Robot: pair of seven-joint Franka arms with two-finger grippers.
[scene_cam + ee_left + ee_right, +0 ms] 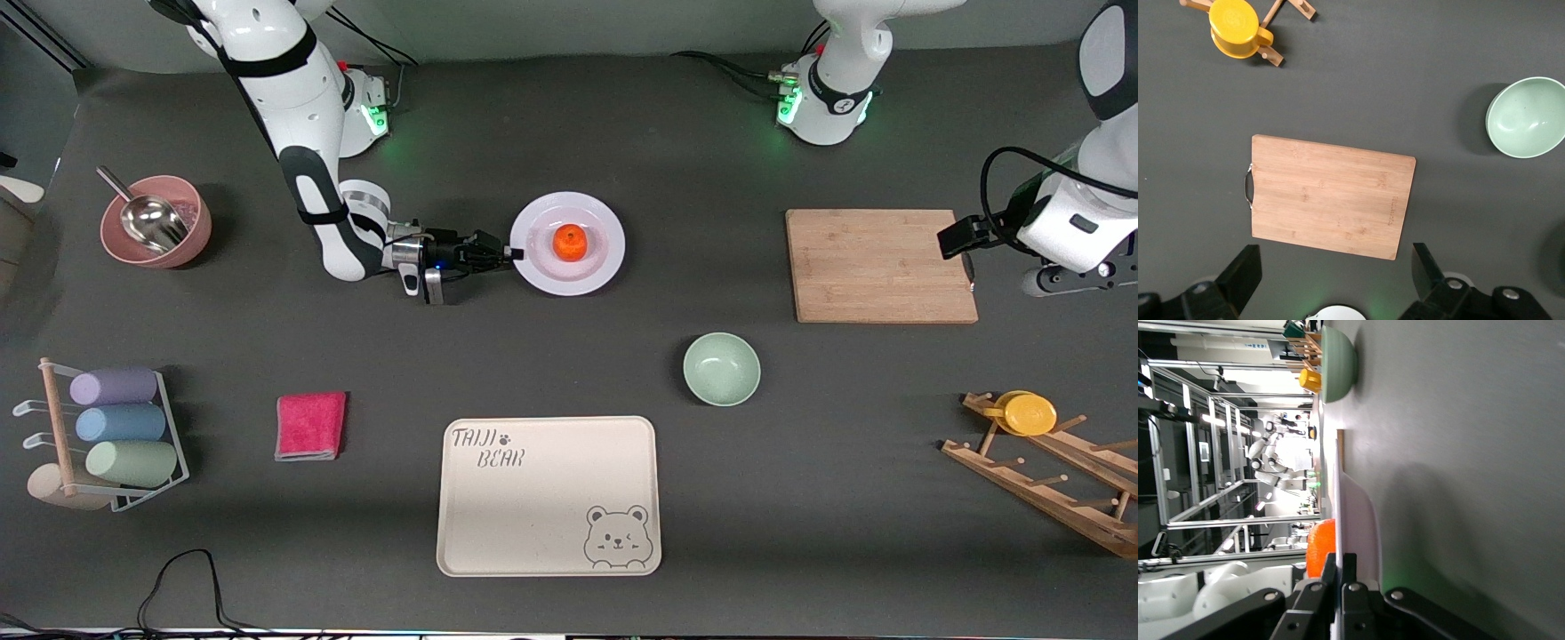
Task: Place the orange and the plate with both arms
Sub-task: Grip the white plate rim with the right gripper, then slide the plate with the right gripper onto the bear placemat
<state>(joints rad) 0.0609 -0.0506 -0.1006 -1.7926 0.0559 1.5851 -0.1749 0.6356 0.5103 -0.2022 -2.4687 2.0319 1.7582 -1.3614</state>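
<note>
At the right arm's end of the bench (569, 133) a pink bowl (156, 222) holds a metal scoop (147, 216), and nearer the front camera a wire rack (107, 436) carries rolled pastel cups, with a pink cloth (310, 426) lying beside it toward the middle. The right end effector (514, 253) lies low over the bench, reaching sideways, its fingers pressed together on the rim of the plate (605, 267) at the edge facing the right arm's end; the right wrist view shows the two fingers (1350, 600) clamped on the thin rim. The plate is lifted just off the bench near its middle, and the orange (569, 241) rests in its centre. Nearer the front camera than the plate lies a beige bear tray (547, 524), and a pale green bowl (721, 369) stands between the tray and a wooden cutting board (880, 265). The left end effector (1335, 280) hangs above the cutting board, fingers spread wide with nothing between them, the arm waiting. At the left arm's end a wooden peg rack (1049, 471) carries a yellow cup (1027, 412).
</note>
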